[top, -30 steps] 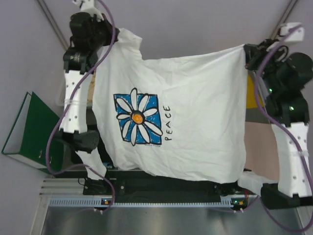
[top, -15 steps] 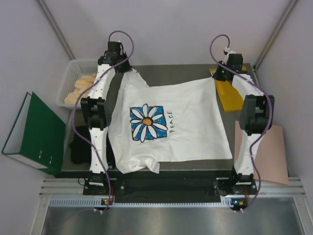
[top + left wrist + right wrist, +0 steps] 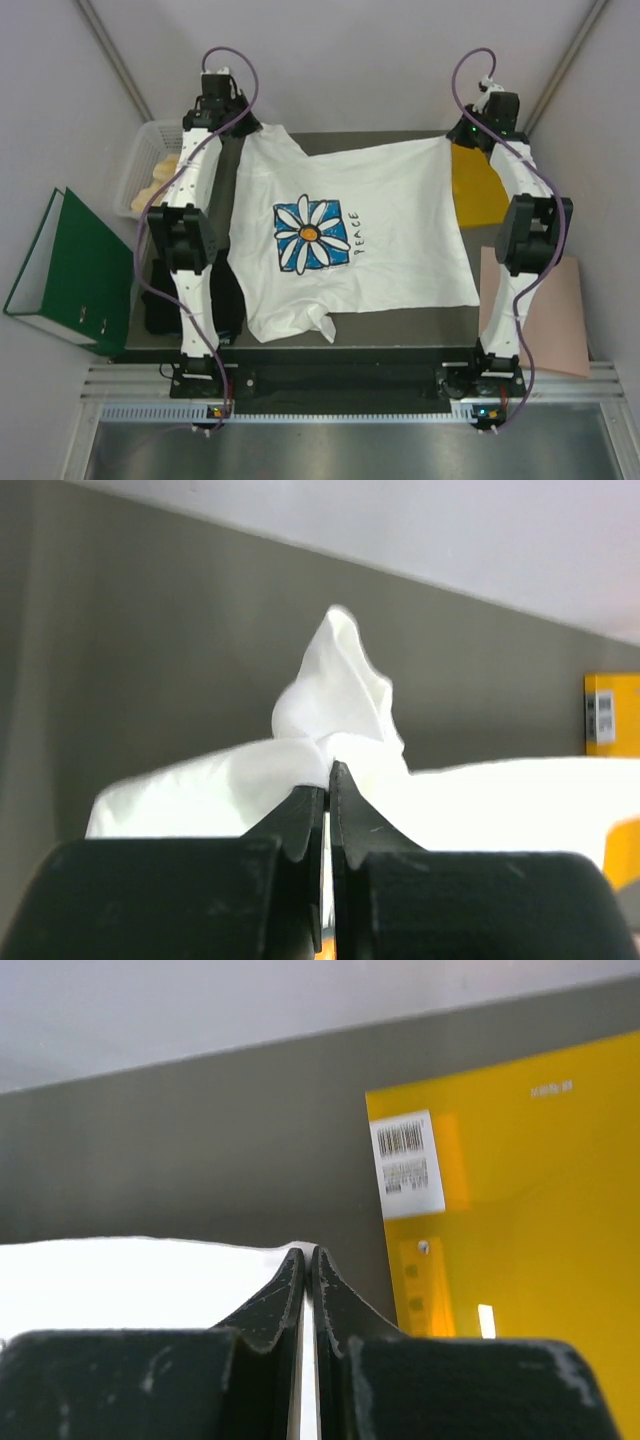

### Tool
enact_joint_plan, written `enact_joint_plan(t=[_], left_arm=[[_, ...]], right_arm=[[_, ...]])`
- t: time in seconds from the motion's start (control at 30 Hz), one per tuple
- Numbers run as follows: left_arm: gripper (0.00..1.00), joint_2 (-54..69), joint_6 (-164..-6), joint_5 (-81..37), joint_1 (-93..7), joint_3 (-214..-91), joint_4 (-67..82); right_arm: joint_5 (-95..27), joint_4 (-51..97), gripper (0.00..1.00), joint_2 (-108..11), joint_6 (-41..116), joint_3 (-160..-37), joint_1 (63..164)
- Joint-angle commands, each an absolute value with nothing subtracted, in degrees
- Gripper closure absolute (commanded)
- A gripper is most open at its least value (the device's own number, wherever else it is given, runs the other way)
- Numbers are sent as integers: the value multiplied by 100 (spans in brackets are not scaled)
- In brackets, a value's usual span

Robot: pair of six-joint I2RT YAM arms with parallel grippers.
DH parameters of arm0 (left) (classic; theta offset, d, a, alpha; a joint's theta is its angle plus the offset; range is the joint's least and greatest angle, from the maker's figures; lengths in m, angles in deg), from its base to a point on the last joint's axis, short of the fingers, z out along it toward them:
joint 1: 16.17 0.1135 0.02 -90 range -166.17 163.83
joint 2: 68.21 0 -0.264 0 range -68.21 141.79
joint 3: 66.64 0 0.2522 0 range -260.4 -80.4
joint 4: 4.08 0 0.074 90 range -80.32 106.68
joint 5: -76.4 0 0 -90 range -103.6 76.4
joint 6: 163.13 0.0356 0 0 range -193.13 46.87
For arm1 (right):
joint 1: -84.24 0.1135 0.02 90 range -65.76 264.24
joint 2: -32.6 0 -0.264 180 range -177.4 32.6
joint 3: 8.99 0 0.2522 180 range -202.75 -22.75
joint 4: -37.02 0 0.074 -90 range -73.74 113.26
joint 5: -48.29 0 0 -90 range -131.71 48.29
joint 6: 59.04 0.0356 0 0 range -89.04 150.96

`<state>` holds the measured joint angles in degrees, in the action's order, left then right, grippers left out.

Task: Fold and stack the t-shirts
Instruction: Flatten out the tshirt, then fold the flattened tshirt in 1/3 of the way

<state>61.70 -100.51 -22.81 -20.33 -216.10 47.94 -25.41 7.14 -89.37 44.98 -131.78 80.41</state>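
Observation:
The large white t-shirt [image 3: 400, 220] lies with its near part on the dark table [image 3: 350, 142], its far edge held up, daisy print up, its near hem rumpled. My left gripper [image 3: 243, 128] is shut on the shirt's far left corner, and cloth [image 3: 340, 700] bunches up past the tips of that gripper [image 3: 327, 770]. At the far right corner my right gripper [image 3: 452, 138] is shut on the hem, with a thin white edge [image 3: 130, 1280] caught at the tips of the gripper [image 3: 307, 1252]. The black t-shirt [image 3: 158, 305] sits crumpled at the table's left side, partly hidden by my left arm.
An orange-yellow envelope [image 3: 478, 185] lies just right of the shirt, and shows again as the envelope [image 3: 520, 1220] with a barcode label. A pink sheet [image 3: 550, 310] sits at the right edge. A white basket [image 3: 150, 165] and a green binder [image 3: 60, 270] are off to the left.
Both arms have reached out to the far side and come down. The white shirt, held up close to the camera before, now lies with its near part on the table, its far edge still held up. Both grippers stayed shut.

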Motion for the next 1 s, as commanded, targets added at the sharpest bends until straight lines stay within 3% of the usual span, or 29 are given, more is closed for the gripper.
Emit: enact_joint_plan(t=[0.0,0.37,0.97], left_arm=[[100,5064,-10152,-2353,-2056,-20532,4695],[100,3656,-10486,-2194,-2302,-18519,4985],[100,2514,-10855,-2239,-2593,-16558,5872]], right_arm=[[-2352,946,100,-8299,4616,-12525,7923],[-2088,832,100,-7788,4686,-11056,7941],[-2501,270,100,-7928,4678,-10686,7932]])
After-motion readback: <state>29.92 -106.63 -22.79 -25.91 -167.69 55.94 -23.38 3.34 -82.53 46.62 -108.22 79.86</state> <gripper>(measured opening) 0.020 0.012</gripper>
